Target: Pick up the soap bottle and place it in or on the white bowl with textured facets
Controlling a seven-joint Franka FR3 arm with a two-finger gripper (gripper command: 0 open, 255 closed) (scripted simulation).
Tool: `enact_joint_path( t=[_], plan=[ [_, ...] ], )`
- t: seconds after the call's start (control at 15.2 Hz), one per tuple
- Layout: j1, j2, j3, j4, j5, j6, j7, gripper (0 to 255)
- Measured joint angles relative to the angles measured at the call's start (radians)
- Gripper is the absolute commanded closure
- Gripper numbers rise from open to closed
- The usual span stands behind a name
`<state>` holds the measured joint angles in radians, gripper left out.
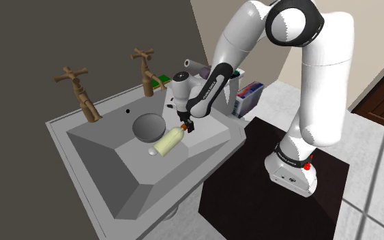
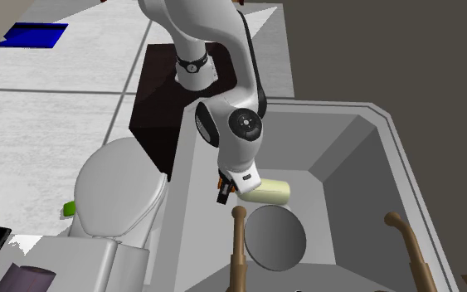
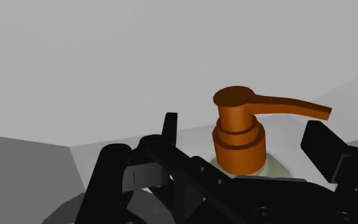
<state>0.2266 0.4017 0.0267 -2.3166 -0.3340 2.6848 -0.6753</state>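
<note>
Looking down from the shoulder view, I see the soap bottle (image 1: 168,142) lying on its side in the grey sink (image 1: 101,153), just beside the grey bowl (image 1: 148,127); I cannot tell whether the two touch. The gripper (image 1: 185,127) sits at the bottle's pump end, and the white hand above it hides most of that end in the second exterior view, where the pale body and bits of the orange pump show next to the bowl (image 2: 277,240). In the wrist view the fingers (image 3: 170,127) are spread apart on either side of the orange pump (image 3: 238,137), with a gap on each side, so nothing is gripped. The gripper's own black body covers most of the bottle there, leaving a sliver of pale shoulder. The two brown taps (image 2: 240,249) are cut off by the second exterior view's lower edge.
</note>
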Motion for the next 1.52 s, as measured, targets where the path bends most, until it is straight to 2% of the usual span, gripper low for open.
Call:
enact_joint_path(
  t=[0.2,0.26,0.92,1.52],
  plan=[
    [0.0,0.001,0.0,0.0,0.0,0.001,0.0,0],
    [0.0,0.001,0.0,0.0,0.0,0.001,0.0,255],
    [0.0,0.001,-0.001,0.0,0.0,0.001,0.001,255],
    [-0.017,-0.106,0.025,-0.018,0.041,-0.087,-0.041,255]
  ],
)
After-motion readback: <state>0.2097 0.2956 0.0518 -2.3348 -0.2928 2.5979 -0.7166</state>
